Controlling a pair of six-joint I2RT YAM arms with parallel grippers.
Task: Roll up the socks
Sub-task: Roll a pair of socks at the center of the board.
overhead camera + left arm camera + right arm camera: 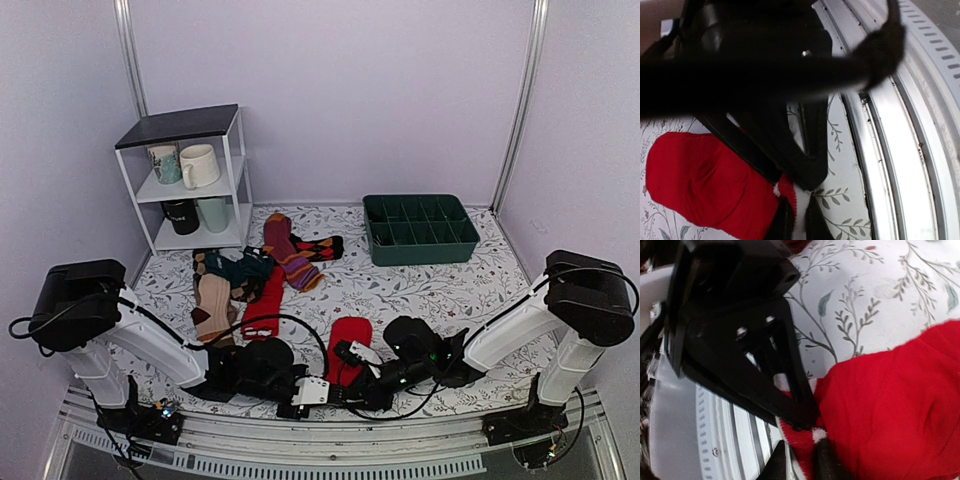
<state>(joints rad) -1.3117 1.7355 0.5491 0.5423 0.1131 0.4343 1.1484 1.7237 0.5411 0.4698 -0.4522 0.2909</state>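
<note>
One red sock (350, 335) lies flat near the table's front edge, its pale striped cuff toward me. A second red sock (264, 300) lies further back-left beside the sock pile. My left gripper (316, 392) and right gripper (352, 384) meet at the near sock's cuff, almost touching. In the left wrist view the left gripper (796, 221) is shut on the cuff edge (791, 197), with the red sock (705, 180) to the left. In the right wrist view the right gripper (799, 464) is partly open at the same cuff (802, 440), with the sock body (895, 405) to the right.
A pile of other socks (228, 275) and a maroon striped sock (291, 255) lie at the back left. A white shelf (190, 125) with mugs stands behind them. A green compartment tray (420, 252) sits at the back right. The metal front rail (900, 150) runs right beside the grippers.
</note>
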